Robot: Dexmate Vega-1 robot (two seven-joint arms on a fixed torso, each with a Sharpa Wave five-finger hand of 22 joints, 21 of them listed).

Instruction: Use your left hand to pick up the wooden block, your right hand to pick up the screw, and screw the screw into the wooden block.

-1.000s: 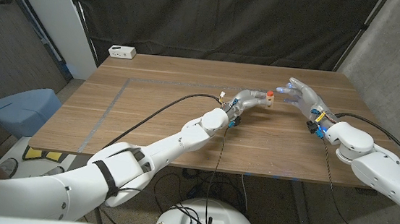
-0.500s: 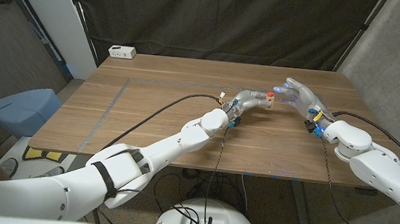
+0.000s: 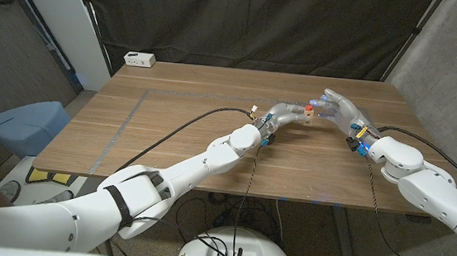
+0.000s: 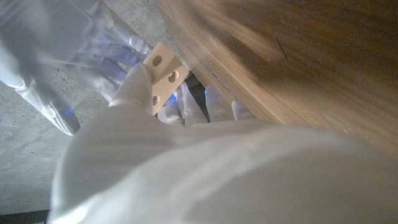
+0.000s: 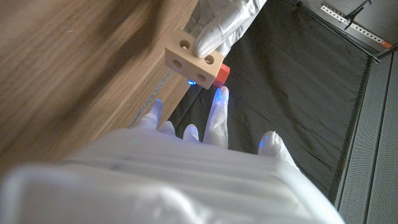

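Observation:
My left hand (image 3: 282,114) holds a small pale wooden block (image 3: 306,116) above the table's far middle; its holes show in the left wrist view (image 4: 163,73) and the right wrist view (image 5: 188,57). A red screw head (image 3: 309,109) sticks out of the block, also seen as a red piece (image 5: 219,75) at the block's end. My right hand (image 3: 339,111) hovers just right of the block with its fingers spread and nothing in them. One fingertip (image 5: 218,94) reaches close under the screw; I cannot tell if it touches. A left fingertip (image 5: 214,34) presses the block.
The wooden table (image 3: 170,131) stretches left and toward me. A white box (image 3: 140,58) sits at its far left corner. A black cable (image 3: 187,128) runs along my left arm. A dark curtain hangs behind, and a blue bin (image 3: 26,123) stands off the left side.
My right hand has drifted a little left, closing on the block and screw. The left hand and block have stayed in place.

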